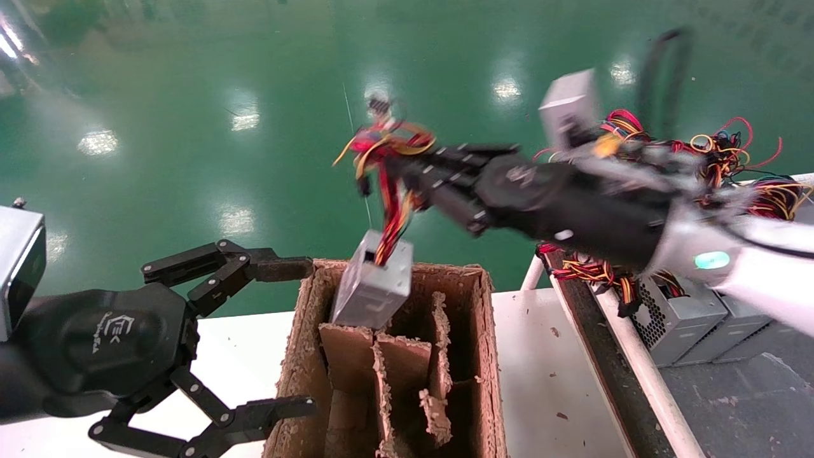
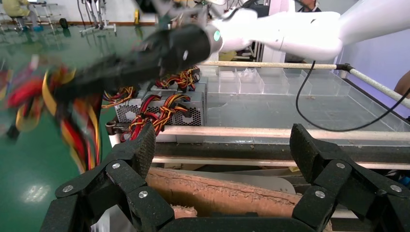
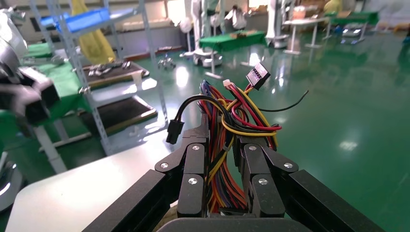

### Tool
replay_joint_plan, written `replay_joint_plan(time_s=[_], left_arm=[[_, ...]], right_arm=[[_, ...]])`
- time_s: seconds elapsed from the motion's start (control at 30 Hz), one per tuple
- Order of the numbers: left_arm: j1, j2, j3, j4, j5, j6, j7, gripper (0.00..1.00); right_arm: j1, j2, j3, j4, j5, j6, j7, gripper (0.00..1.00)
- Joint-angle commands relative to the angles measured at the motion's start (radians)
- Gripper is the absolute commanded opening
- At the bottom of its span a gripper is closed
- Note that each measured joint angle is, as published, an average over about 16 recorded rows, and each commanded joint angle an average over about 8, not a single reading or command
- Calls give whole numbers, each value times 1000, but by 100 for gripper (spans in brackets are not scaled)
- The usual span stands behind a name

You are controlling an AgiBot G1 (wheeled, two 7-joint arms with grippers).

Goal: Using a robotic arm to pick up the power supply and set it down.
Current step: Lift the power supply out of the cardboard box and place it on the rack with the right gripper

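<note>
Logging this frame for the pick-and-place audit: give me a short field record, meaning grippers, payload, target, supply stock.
right gripper: shut on the wire bundle, out over the cardboard box
power supply: hangs tilted by its wires, lower edge at a divider top in the box's far-left cell; resting or not, unclear
left gripper: open, idle, beside the box's left wall
box interior: torn cardboard dividers, no other unit visible
stock: more grey units with wires in the tray on the right

1. The right gripper (image 1: 407,175) is black, with jointed linkage fingers, silver screws and a white logo.
2. Its white forearm (image 1: 757,267) carries a green light.
3. The left gripper (image 1: 289,337) matches, logo included.
</note>
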Motion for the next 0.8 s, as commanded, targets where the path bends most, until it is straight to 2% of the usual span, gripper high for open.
replay_joint_plan(time_s=[0.03, 0.23, 0.43, 0.8], left_arm=[[0, 0, 0, 0, 0, 0, 0, 100], [0, 0, 0, 0, 0, 0, 0, 100], [0, 0, 0, 0, 0, 0, 0, 100], [0, 0, 1, 0, 0, 0, 0, 100]], right_arm=[[-6, 39, 22, 43, 24, 2, 17, 0], [-1, 187, 80, 86, 94, -69, 74, 0], [20, 316, 118, 42, 134, -181, 90, 0], [15, 464, 146, -82, 191, -398, 54, 0]])
